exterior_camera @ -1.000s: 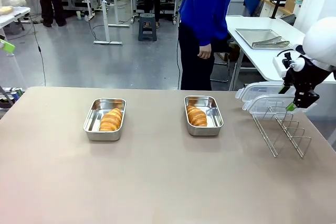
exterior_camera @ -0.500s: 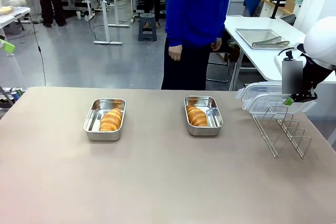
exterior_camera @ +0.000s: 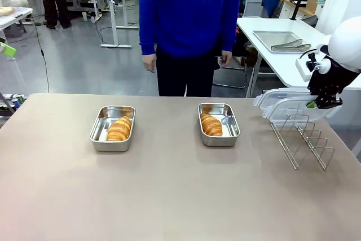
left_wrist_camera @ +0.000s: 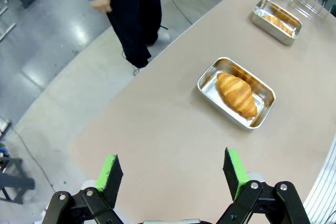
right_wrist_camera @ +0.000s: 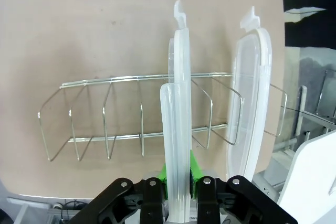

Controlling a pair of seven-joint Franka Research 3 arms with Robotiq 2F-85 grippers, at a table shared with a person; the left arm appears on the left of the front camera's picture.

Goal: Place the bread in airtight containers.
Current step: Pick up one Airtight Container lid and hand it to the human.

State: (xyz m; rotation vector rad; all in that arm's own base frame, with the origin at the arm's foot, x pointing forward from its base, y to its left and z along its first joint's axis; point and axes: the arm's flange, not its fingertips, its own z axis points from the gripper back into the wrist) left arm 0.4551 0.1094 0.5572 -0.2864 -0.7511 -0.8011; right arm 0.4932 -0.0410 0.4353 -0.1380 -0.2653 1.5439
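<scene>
Two croissants lie in two steel tins on the table: the left bread (exterior_camera: pixel 119 128) in the left container (exterior_camera: pixel 100 129), the right bread (exterior_camera: pixel 211 125) in the right container (exterior_camera: pixel 230 126). No lid is on either tin. In the left wrist view, my left gripper (left_wrist_camera: pixel 173 174) hangs open above the table's end, with the near croissant (left_wrist_camera: pixel 236 94) in its tin (left_wrist_camera: pixel 210 80) ahead. My right gripper (exterior_camera: pixel 316 103) is at the wire rack (exterior_camera: pixel 304 139), shut on a clear plastic lid (right_wrist_camera: pixel 178 103) standing upright in it. A second lid (right_wrist_camera: pixel 249 93) stands beside the first.
A person in a blue top (exterior_camera: pixel 189 21) stands at the far side of the table, hands hanging down. Behind on the right, a white table carries a flat metal tray (exterior_camera: pixel 279 40) with tongs. The far tin (left_wrist_camera: pixel 270 31) lies near the rack in the left wrist view.
The person has walked left to stand behind the middle of the table. My right gripper has closed on the lid in the rack. The tins and croissants have not moved.
</scene>
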